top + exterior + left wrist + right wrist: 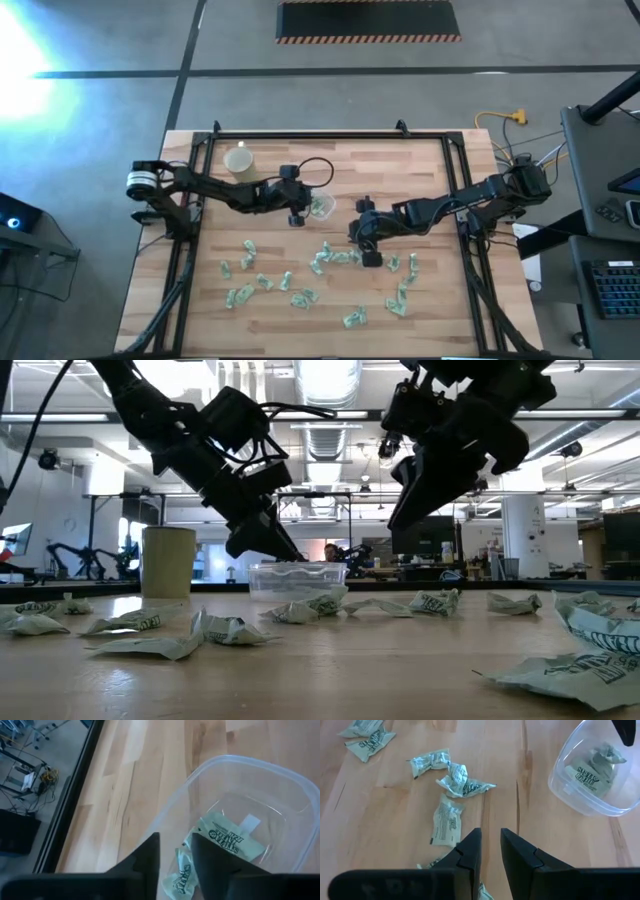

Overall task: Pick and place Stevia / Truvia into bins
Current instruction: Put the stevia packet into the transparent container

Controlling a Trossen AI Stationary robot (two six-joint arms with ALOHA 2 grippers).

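Note:
The clear tub [322, 207] stands on the table left of centre, with green-and-white sachets [227, 837] lying on its bottom. My left gripper [176, 857] hangs over the tub's near rim, slanting down, open; a sachet [181, 881] shows through the gap, down in the tub. My right gripper [491, 845] hovers above the table right of the tub, its fingers a narrow gap apart with nothing between them. Loose sachets [447, 820] lie flat on the wood under and ahead of it, and many more [300, 298] are spread toward the near edge.
A pale yellow cup [238, 160] stands upright at the far left, behind the tub. Black frame rails [190, 230] run along the table's left and right sides. Bare wood lies between the tub and the far edge.

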